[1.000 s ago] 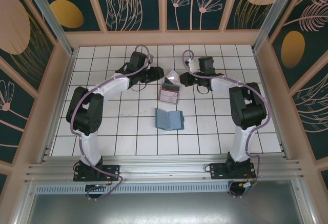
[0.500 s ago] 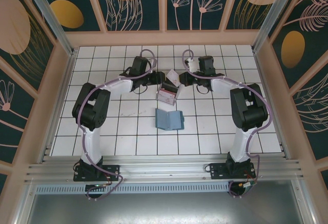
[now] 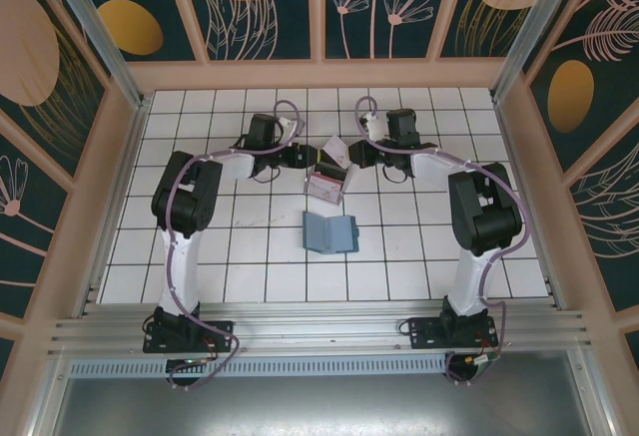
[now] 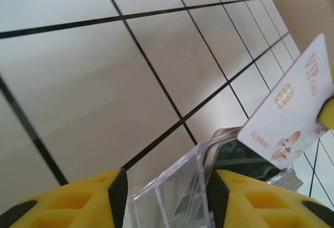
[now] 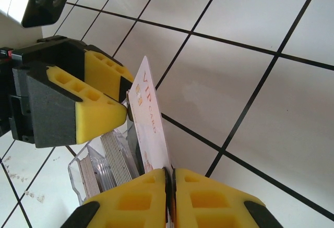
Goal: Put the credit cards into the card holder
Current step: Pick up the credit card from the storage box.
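Note:
In the left wrist view, my left gripper (image 4: 167, 189) is part open around a small clear plastic box (image 4: 180, 186) that holds a stack of credit cards (image 4: 222, 136). From above, this left gripper (image 3: 300, 157) is at the box's (image 3: 324, 187) left side. My right gripper (image 5: 171, 178) is shut on the lower edge of one white VIP card (image 5: 148, 116), which stands upright just above the box (image 5: 102, 168). That same card (image 3: 334, 149) juts left from the right gripper (image 3: 351, 153). The card holder (image 3: 329, 233) lies open on the tiles nearer the arm bases, apart from both grippers.
The white tiled table (image 3: 399, 256) has wooden walls at the back (image 3: 319, 75) and sides. The left gripper's yellow fingers (image 5: 91, 95) stand right beside the held card. Bare tiles lie around the card holder.
The left arm's elbow has swung in toward the middle, and the clear box has shifted a little left and toward the bases. The right arm and its card have hardly moved.

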`<state>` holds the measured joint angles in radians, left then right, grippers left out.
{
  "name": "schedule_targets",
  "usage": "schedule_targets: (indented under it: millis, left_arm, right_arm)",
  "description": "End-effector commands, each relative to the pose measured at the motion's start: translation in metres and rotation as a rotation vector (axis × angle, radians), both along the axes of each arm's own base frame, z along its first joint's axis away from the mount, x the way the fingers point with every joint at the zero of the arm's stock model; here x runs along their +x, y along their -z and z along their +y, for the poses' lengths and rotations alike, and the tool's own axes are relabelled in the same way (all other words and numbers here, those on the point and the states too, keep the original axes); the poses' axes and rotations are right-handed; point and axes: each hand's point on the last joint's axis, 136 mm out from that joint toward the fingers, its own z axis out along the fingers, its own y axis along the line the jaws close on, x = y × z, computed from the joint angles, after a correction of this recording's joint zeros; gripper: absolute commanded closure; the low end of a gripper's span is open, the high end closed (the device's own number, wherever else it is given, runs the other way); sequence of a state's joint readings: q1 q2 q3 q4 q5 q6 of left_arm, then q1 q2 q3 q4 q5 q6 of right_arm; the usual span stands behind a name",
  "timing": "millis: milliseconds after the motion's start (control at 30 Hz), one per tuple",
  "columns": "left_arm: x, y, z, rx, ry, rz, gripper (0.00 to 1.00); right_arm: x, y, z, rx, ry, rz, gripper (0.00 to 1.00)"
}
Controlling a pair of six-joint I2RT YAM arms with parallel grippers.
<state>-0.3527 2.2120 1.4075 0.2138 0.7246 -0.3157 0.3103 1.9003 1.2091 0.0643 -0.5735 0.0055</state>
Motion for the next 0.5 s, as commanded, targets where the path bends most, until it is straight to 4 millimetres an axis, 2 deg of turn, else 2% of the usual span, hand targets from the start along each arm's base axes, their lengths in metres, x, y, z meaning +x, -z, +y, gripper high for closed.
schedule_targets:
  millis: [0,200,333,467]
  left_arm:
    - [-0.003,-0.007,-0.012,-0.022,0.108,-0.049,0.51]
    - [0.002,0.004,-0.011,-0.002,0.092,-0.035,0.54]
    - [0.004,0.015,-0.005,0.028,0.052,-0.032,0.60]
    - [0.003,0.021,0.000,0.052,0.021,-0.033,0.60]
  right_arm:
    - [-0.003,-0.011,0.002,0.012,-0.021,-0.027,0.87]
    - [-0.004,-0.012,0.003,0.011,-0.029,-0.026,0.87]
    - [-0.005,-0.014,0.004,0.020,-0.036,-0.028,0.86]
    - [-0.006,-0.012,0.004,0.020,-0.040,-0.022,0.84]
